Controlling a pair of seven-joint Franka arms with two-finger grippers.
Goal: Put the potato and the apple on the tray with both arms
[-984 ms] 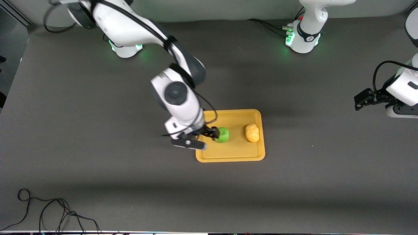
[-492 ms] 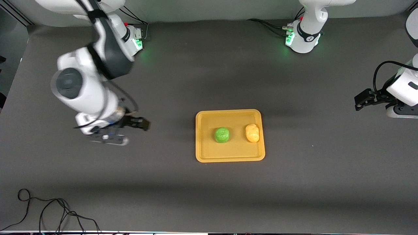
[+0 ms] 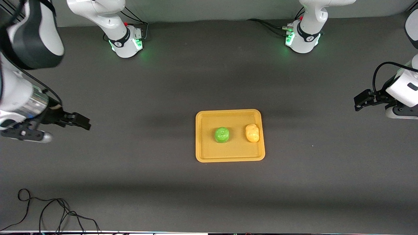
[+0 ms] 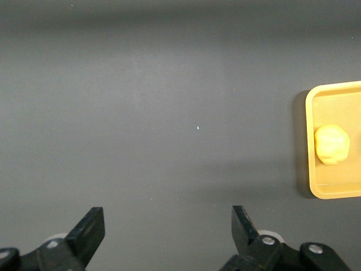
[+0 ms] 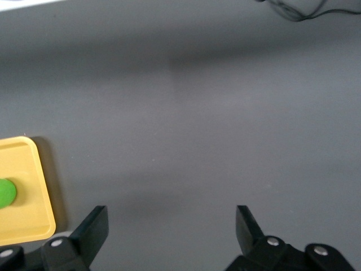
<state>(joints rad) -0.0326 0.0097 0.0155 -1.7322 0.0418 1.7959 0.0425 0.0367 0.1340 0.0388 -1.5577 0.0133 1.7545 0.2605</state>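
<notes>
The orange-yellow tray [image 3: 230, 157] lies in the middle of the table. The green apple [image 3: 222, 134] and the yellow-orange potato [image 3: 252, 133] both rest on it, apart from each other. The potato [image 4: 331, 144] and the tray [image 4: 309, 141] show in the left wrist view; the apple [image 5: 7, 193] and the tray [image 5: 42, 195] show at the edge of the right wrist view. My right gripper [image 3: 83, 122] is open and empty over bare table at the right arm's end. My left gripper [image 3: 359, 101] is open and empty over bare table at the left arm's end.
A loose black cable [image 3: 49, 210] lies at the table's edge nearest the front camera, at the right arm's end. The two arm bases [image 3: 125, 42] [image 3: 302, 39] stand along the table's farthest edge.
My right gripper let go of the apple on the tray and drew away toward the right arm's end of the table. The left arm has not moved.
</notes>
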